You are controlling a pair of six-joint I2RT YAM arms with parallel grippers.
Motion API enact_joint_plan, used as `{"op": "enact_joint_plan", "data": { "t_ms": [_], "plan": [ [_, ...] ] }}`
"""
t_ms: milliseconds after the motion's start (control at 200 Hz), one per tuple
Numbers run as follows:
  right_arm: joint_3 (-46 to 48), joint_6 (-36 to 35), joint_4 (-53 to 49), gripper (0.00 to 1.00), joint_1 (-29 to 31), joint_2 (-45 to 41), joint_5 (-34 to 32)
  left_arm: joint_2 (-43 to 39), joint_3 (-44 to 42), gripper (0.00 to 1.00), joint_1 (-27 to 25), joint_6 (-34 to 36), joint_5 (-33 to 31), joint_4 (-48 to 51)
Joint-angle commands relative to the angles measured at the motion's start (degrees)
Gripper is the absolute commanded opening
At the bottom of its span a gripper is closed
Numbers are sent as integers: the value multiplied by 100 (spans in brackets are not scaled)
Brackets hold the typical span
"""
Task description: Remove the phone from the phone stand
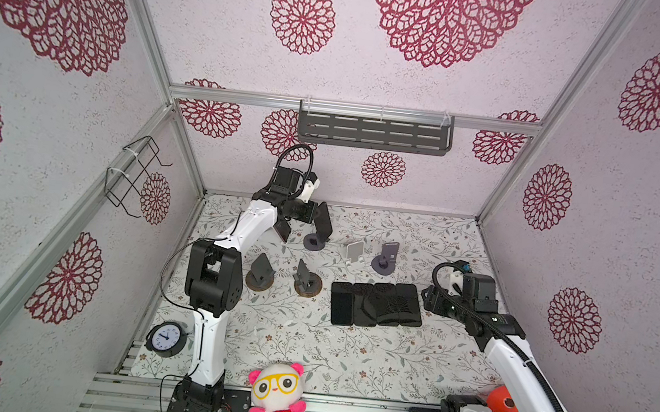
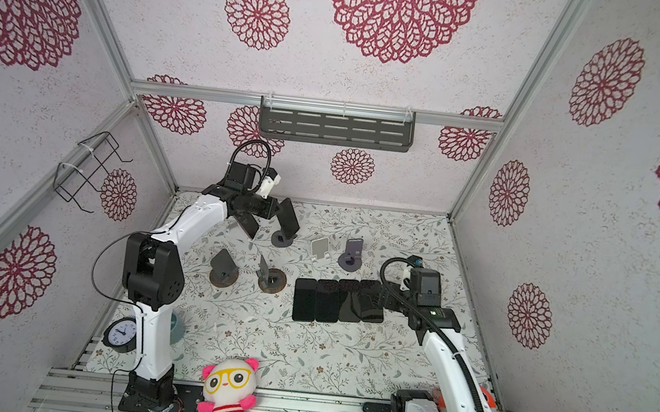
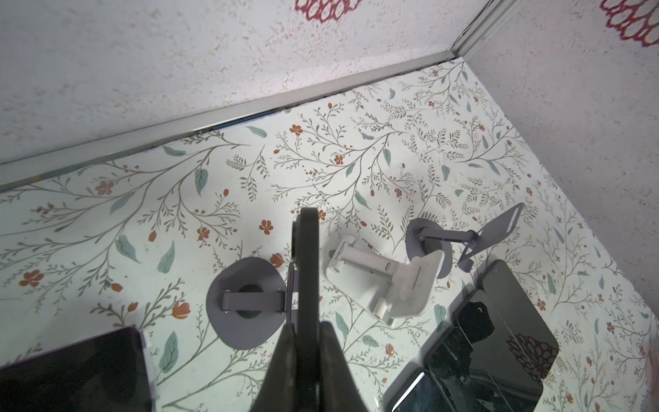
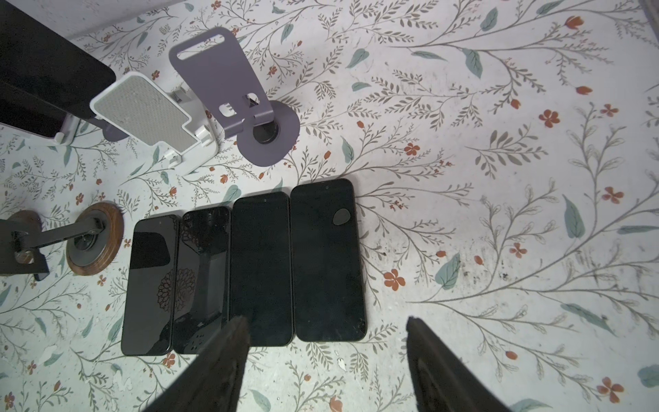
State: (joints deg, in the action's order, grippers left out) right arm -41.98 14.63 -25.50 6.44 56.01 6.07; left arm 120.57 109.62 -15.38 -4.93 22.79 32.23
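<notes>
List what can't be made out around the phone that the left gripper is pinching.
- Left wrist view: the phone shows edge-on only. Where its lower edge meets the purple stand is hidden by the left gripper.
- Left wrist view: a second phone is cut off by the picture's edge, and its stand barely shows.
- Top view: the orange toy is mostly hidden behind the right arm.

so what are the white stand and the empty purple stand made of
The white stand looks like matte plastic, with a grey textured pad on its backrest, probably rubber. The empty purple stand: thin bent sheet with cut slots, satin finish, likely painted metal, possibly plastic.
</notes>
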Motion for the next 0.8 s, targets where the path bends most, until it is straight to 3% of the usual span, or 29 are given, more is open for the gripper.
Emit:
{"op": "enact_joint_plan", "data": {
  "t_ms": [0,150,395,525,636,796],
  "plan": [
    [-300,-84,20,73,15,-81,20,-420,415,8,-77,-76,420,41],
    [-520,-229,-25,73,13,64,185,-519,865,0,-141,-252,821,649],
    [-1086,-423,-99,72,63,423,747,-647,1204,0,-143,-845,1378,1608],
    [-1771,-446,-766,70,322,783,515,-981,590,0,-159,-1324,2064,1465],
    [-2357,-662,-1396,70,932,1049,15,-1199,43,0,-228,-1593,2325,1345],
    [-3047,-795,-1869,71,1704,1352,-89,-1368,-553,0,-290,-1709,3025,1376]
  ]
}}
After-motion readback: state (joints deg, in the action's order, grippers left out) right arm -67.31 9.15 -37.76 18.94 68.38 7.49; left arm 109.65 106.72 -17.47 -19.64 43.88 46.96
